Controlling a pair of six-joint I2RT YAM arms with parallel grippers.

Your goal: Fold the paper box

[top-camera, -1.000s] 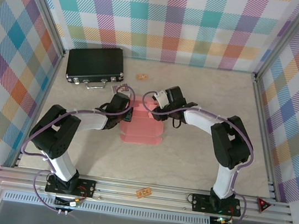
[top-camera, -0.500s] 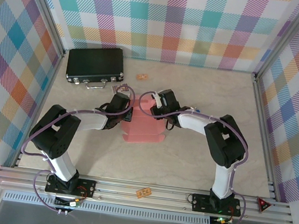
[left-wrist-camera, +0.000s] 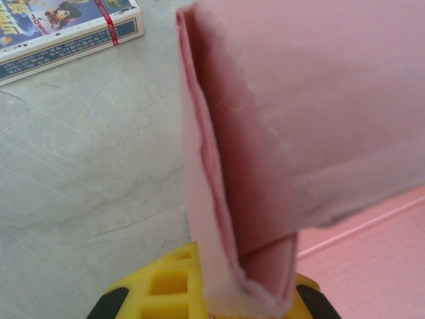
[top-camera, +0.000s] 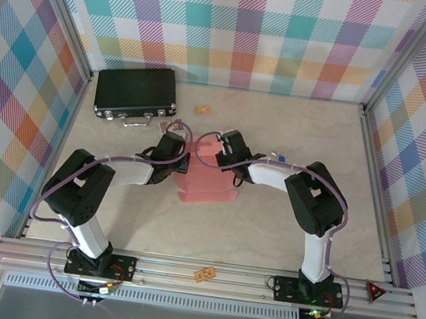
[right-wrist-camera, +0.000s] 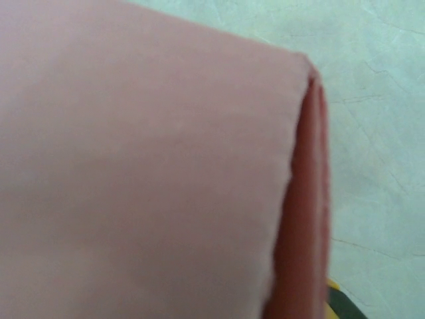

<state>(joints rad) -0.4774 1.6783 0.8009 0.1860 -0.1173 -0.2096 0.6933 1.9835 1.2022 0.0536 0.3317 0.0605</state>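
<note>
My right gripper (top-camera: 218, 148) has slid in onto the right wall of the paper box (top-camera: 207, 186) at mid-table; whether it grips yet, I cannot tell. My left gripper (left-wrist-camera: 249, 300) stays clamped on the left wall, so the fold advances.

The paper box (top-camera: 205, 186) is thin matt pink card, slightly fuzzy at its cut edges. The counter (top-camera: 304, 133) looks smooth, pale and marbled. The black case (top-camera: 134, 91) has shiny metal latches.
</note>
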